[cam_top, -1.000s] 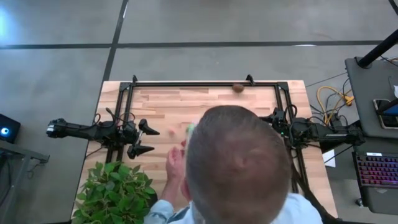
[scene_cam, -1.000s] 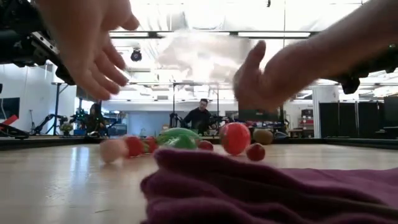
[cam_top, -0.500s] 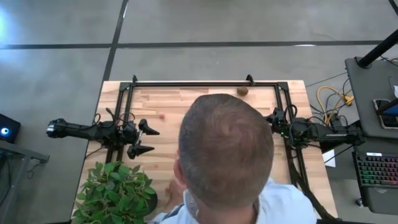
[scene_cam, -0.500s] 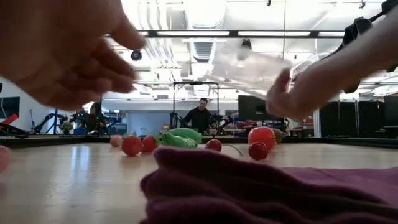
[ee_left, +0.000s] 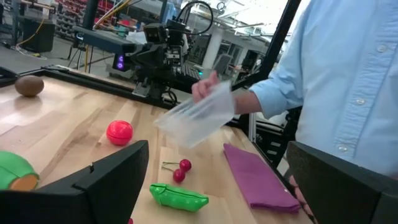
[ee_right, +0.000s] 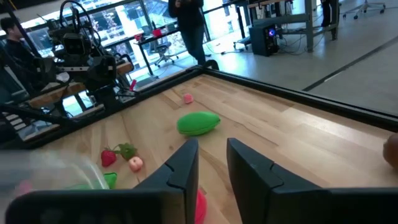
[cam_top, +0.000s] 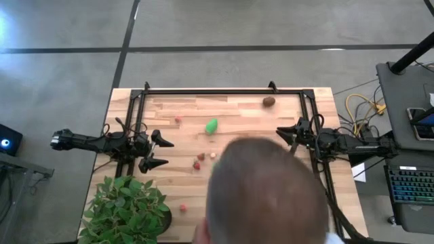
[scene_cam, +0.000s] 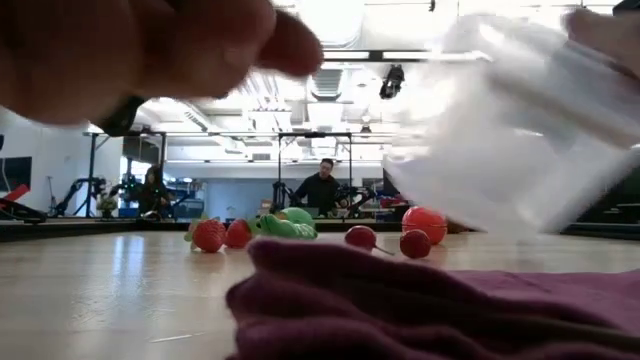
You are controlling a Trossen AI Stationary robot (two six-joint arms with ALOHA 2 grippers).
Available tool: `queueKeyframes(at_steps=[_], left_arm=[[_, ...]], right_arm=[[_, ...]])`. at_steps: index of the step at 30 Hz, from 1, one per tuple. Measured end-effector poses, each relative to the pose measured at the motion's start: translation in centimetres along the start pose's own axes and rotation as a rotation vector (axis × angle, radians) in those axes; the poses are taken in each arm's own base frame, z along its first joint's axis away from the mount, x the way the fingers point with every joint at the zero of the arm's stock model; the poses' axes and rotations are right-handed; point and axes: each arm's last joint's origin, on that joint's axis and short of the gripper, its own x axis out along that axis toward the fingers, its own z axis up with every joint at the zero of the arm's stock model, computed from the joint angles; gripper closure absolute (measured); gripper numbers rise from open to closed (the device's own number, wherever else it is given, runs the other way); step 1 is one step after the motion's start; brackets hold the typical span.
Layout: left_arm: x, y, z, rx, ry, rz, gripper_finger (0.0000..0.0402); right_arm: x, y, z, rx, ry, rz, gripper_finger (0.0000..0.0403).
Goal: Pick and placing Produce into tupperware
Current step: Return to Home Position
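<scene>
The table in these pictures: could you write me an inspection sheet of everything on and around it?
Surface: wooden table, black frame round it.
Job's things: clear container, looking empty, held tilted above the table by a person's hand; produce scattered on the wood: kiwi by the rail opposite the person, green piece mid-table, red ball, cherries, pea pod.
Clutter: purple cloth; potted plant at a corner by the left arm.
Tools: left tool open, empty, at the left edge; right tool slightly open, empty, at the right edge.
Cables: yellow coil beside the table.
Surroundings: person leaning over the table; keyboard; people far behind.
</scene>
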Motion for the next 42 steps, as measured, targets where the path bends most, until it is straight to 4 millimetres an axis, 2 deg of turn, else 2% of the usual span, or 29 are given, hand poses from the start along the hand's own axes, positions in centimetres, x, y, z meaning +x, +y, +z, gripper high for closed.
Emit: queueKeyframes(at_steps=[16, 28, 42], left_arm=[[0.00, 0.00, 0.00, 0.000, 0.000, 0.000, 0.0035], [0.00, 0.00, 0.00, 0.000, 0.000, 0.000, 0.0035], [0.00, 0.00, 0.00, 0.000, 0.000, 0.000, 0.0035]], right_arm=[[0.00, 0.00, 0.00, 0.000, 0.000, 0.000, 0.0330], [0.00, 0.00, 0.01, 0.000, 0.000, 0.000, 0.0319], [0.00, 0.00, 0.00, 0.000, 0.000, 0.000, 0.0328]])
